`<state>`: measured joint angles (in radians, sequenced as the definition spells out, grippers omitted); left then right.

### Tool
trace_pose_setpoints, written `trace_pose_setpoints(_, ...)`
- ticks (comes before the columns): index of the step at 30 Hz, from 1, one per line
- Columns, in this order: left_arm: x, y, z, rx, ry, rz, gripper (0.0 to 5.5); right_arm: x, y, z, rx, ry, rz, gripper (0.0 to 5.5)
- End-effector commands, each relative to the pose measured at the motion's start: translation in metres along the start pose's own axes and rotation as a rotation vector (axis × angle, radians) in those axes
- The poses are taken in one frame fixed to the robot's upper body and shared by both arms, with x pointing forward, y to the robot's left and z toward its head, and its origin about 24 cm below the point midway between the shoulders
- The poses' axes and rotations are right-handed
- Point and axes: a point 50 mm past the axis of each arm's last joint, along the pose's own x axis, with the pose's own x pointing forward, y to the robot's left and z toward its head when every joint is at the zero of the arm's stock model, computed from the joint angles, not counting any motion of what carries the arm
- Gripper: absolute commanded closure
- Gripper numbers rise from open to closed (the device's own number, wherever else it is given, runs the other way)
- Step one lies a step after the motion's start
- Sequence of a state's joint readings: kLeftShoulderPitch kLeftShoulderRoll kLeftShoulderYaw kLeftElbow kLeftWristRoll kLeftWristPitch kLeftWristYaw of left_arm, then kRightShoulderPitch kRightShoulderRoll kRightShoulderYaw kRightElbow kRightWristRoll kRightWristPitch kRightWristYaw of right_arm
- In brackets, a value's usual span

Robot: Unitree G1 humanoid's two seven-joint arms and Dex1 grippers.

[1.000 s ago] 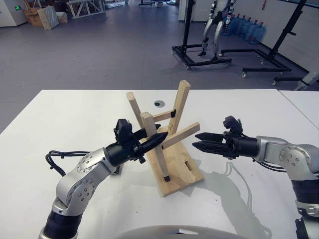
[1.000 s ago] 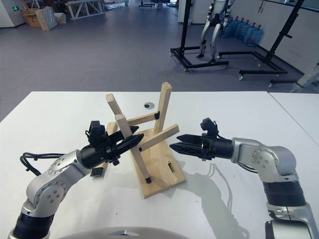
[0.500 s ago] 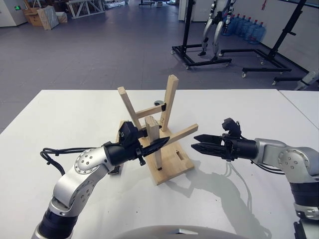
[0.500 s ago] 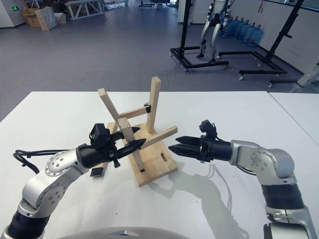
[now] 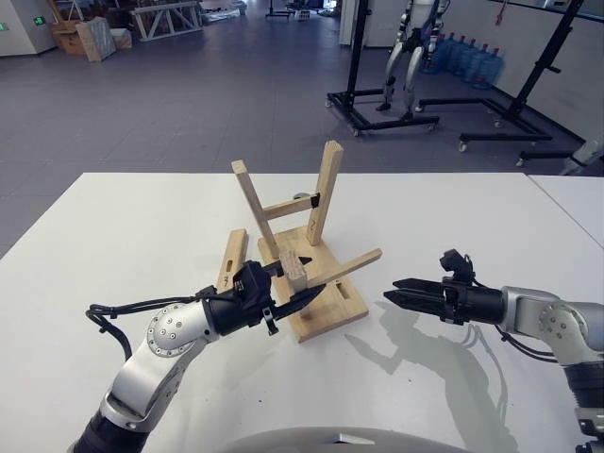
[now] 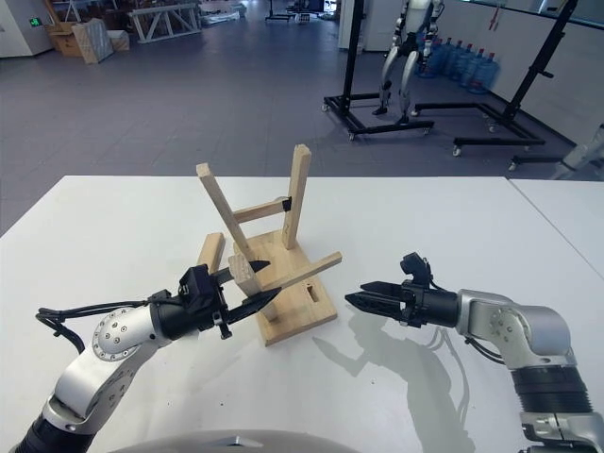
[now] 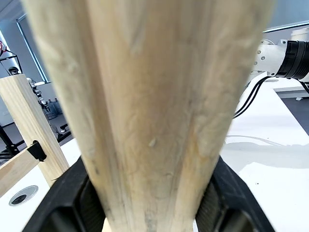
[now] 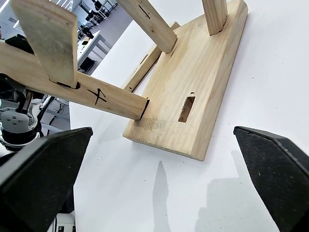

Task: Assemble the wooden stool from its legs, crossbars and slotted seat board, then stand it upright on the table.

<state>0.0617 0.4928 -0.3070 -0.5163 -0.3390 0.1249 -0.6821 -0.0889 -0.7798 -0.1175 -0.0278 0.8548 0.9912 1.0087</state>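
The slotted seat board (image 5: 327, 302) lies flat on the white table. Two legs (image 5: 326, 193) rise from its far side, joined by a crossbar (image 5: 288, 208). My left gripper (image 5: 306, 281) is shut on a third leg (image 5: 298, 273) at the board's near left corner. A crossbar (image 5: 347, 267) sticks out from that leg towards the right. In the left wrist view this leg (image 7: 154, 96) stands between the black fingers (image 7: 67, 203). My right gripper (image 5: 392, 295) hovers open to the right of the board, apart from it. The right wrist view looks onto the board (image 8: 207, 92) and an empty slot (image 8: 186, 108).
A loose wooden piece (image 5: 231, 260) lies on the table just left of the board. My left arm's cable (image 5: 123, 307) trails near the front left. A second table (image 5: 576, 193) adjoins at the right. Black racks (image 5: 377, 94) stand on the floor behind.
The stool assembly, tilted up on edge a second ago, now rests with its board flat on the table. My left gripper came down with the leg. My right gripper drew back to the right.
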Motion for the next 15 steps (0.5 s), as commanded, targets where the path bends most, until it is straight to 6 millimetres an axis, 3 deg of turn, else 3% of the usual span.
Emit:
trace_pose_setpoints(1, -0.0158, -0.0193, -0.0526, -0.165, 0.338, -0.113, 3.46, 0.0034, 0.0018, -0.0032, -0.003, 0.008, -0.003, 0.10)
trace_pose_setpoints(14, -0.0191, -0.0169, -0.0531, -0.204, 0.363, -0.126, 3.46, 0.0119, 0.0040, -0.0095, 0.010, 0.005, 0.015, 0.10)
trace_pose_setpoints(15, -0.0179, -0.0150, -0.0510, -0.198, 0.349, -0.115, 3.17, 0.0122, 0.0040, -0.0098, 0.011, 0.005, 0.016, 0.10)
